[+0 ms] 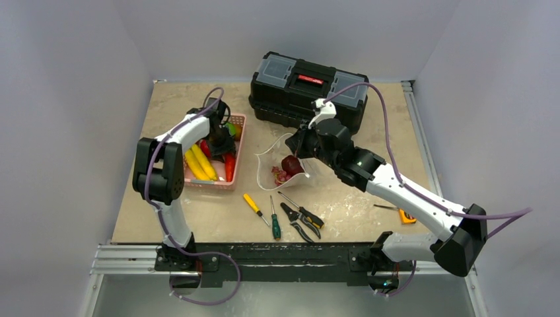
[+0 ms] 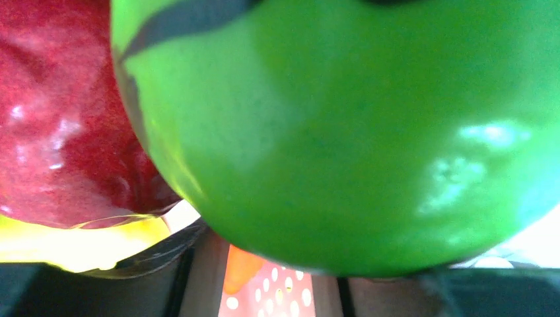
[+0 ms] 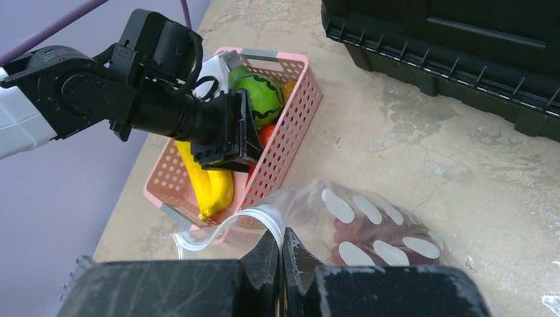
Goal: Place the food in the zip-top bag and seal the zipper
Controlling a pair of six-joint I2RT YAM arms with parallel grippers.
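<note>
Clear bag (image 3: 376, 224), rim pinched in the right gripper (image 3: 282, 241), gapes for filling; left gripper (image 3: 245, 132) meets green fruit (image 3: 264, 102), grip unclear.

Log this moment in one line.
left gripper: at green fruit in basket, grip unclear; right gripper: shut on bag rim; bag: open, red food inside

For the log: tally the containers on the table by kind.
Toolbox: 1
Basket: 1
Bag: 1
Total: 3
</note>
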